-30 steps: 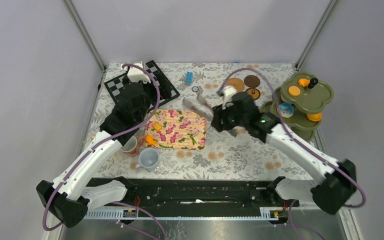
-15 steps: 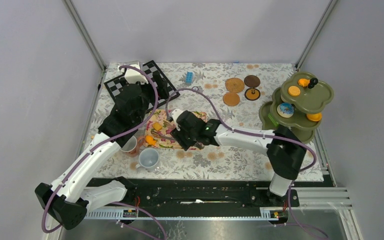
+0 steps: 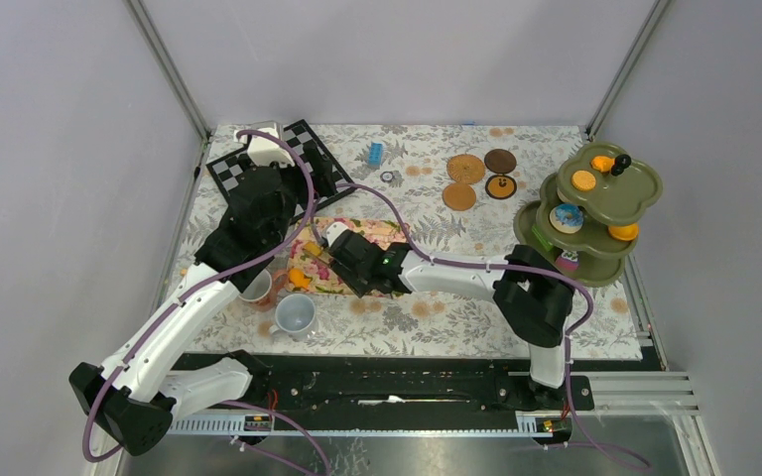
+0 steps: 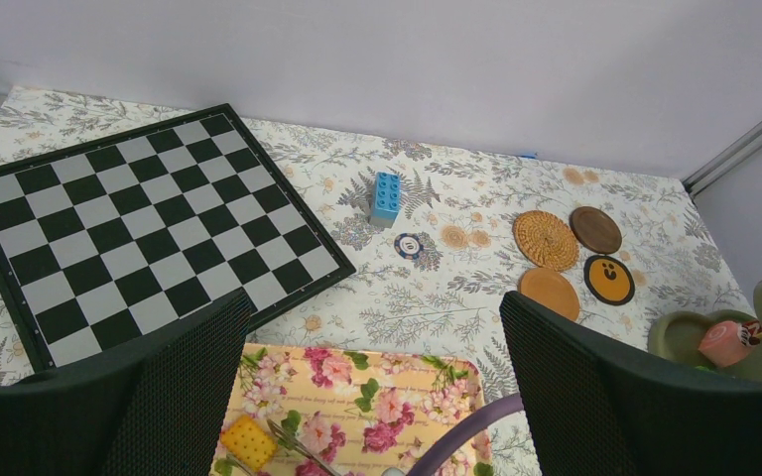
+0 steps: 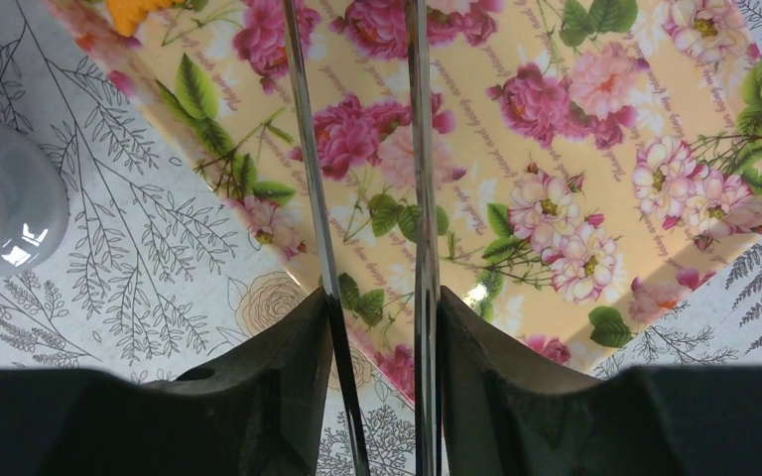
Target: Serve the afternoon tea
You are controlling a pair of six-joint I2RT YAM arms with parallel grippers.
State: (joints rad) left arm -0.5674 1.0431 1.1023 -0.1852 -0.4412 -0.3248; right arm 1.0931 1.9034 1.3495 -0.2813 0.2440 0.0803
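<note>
I saw my right gripper (image 5: 377,327) clamped on the metal tongs (image 5: 418,149) over the floral mat (image 5: 595,129); my left gripper (image 4: 377,367) hung spread apart.

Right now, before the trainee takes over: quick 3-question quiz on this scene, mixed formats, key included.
1. True or false: the right gripper is shut on the metal tongs.
2. How many round coasters lie together near the far edge? A) two B) four C) six
3. Fill in: the blue toy brick lies on the tablecloth just off the edge of the black-and-white ___.

Key: 1 true; 2 B; 3 chessboard.
</note>
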